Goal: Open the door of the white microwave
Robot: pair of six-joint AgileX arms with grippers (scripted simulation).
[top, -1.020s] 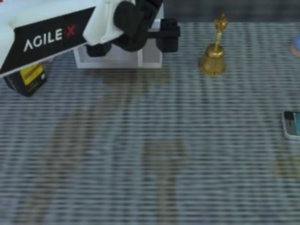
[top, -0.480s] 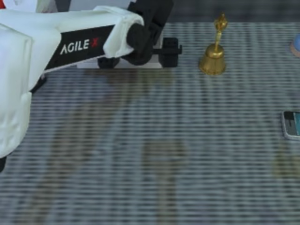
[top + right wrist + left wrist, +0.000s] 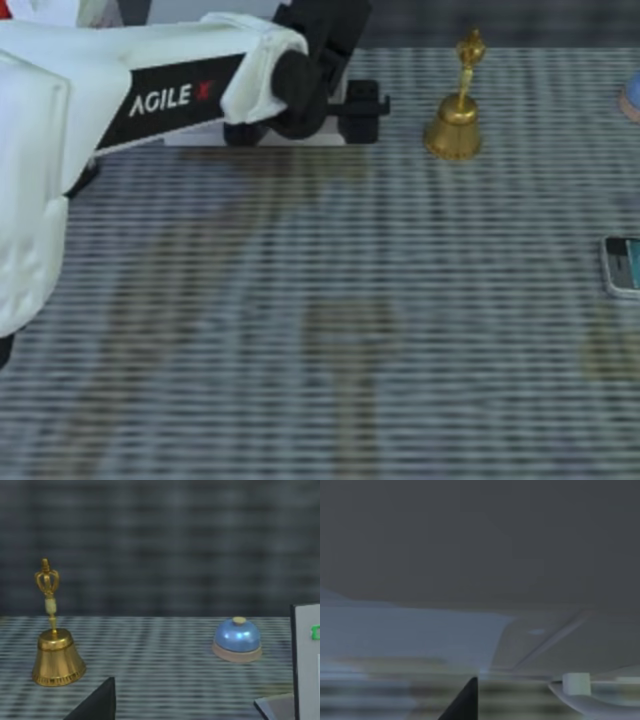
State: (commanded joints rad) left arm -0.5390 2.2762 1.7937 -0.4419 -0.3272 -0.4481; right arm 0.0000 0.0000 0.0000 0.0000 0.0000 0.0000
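The white microwave (image 3: 310, 135) stands at the table's far edge, left of centre, and only a strip of its white front shows under my left arm. My left gripper (image 3: 303, 116) sits right at that front, its two black fingers (image 3: 365, 100) set far apart, so it is open. The left wrist view is filled by grey microwave surfaces (image 3: 480, 555), with one dark fingertip (image 3: 465, 705) and a small white block (image 3: 576, 683) off to its side. I cannot tell the door from the rest, nor whether it is ajar. The right wrist view shows one fingertip (image 3: 100, 702) of the right gripper, with nothing against it.
A golden hand bell (image 3: 455, 125) (image 3: 55, 660) stands just right of the microwave. A blue call bell (image 3: 632, 98) (image 3: 237, 640) sits at the far right edge. A phone (image 3: 622, 265) lies at the right edge. A white panel with green print (image 3: 306, 660) stands close to the right wrist.
My left arm has swung round; its white forearm now covers the table's left side and the black-and-yellow box. In the last half second only the gripper's fingers drew slightly nearer each other.
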